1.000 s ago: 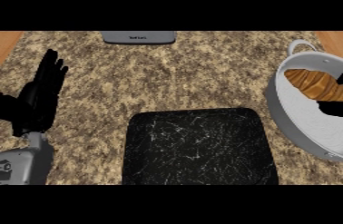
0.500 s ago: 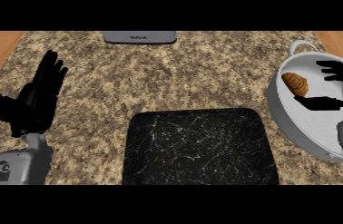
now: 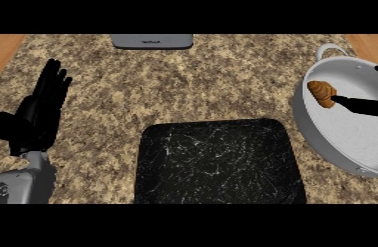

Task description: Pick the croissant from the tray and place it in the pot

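We look down on a speckled brown-and-beige stone worktop (image 3: 221, 86), evenly lit, with strips of orange-brown wood (image 3: 9, 43) at both far corners and a flat grey appliance (image 3: 152, 41) at its far edge.

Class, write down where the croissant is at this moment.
In the head view the croissant lies inside the pot at the right, by its left wall, the right hand just beside it.

Speckled granite counter (image 3: 184, 86), black tray (image 3: 218, 163) set near the middle, grey pot (image 3: 337, 137) placed at right, grey object (image 3: 151, 41) seen at far edge.
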